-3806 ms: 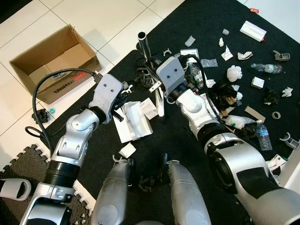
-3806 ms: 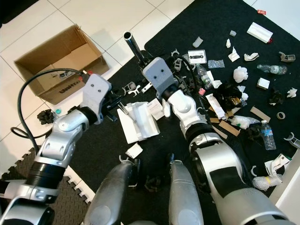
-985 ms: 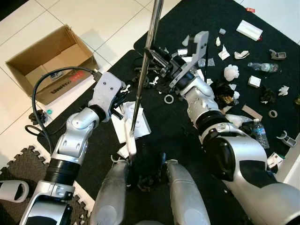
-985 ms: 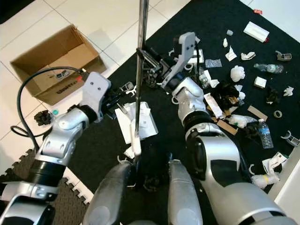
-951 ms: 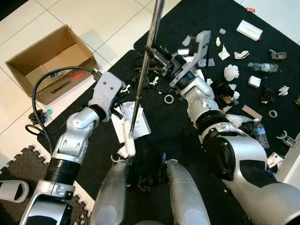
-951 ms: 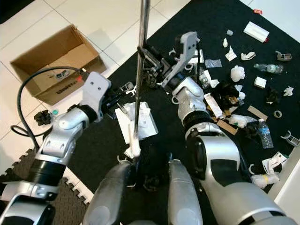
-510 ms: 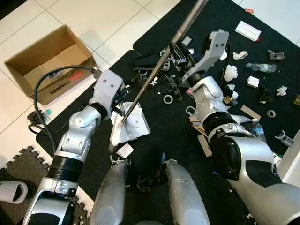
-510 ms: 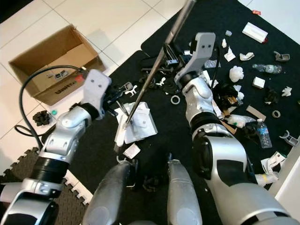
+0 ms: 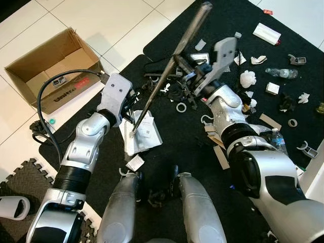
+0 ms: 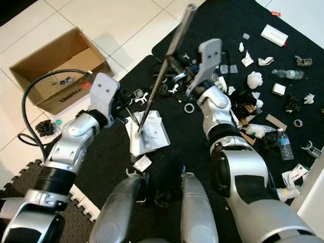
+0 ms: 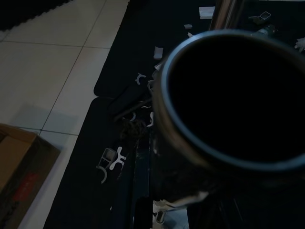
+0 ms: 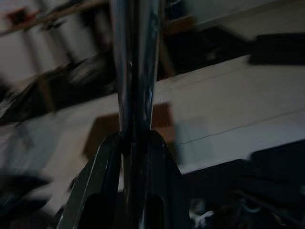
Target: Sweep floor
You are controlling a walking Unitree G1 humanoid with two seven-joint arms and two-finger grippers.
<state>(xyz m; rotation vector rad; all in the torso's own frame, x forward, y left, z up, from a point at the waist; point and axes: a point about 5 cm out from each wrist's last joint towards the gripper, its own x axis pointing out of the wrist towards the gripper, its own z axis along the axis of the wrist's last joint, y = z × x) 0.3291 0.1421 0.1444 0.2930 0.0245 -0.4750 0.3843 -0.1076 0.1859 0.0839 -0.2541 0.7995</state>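
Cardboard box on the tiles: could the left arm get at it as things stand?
Probably not right away. The left claw sits at the pole's lower end over the white dustpan on the black mat, and the box lies off to its left on the tiles; nothing stands between them.

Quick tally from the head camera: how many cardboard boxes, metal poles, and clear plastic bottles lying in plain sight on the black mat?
Cardboard box: 1
Metal pole: 1
Clear plastic bottles: 2, one near the mat's far right, one nearer the robot
Total: 4
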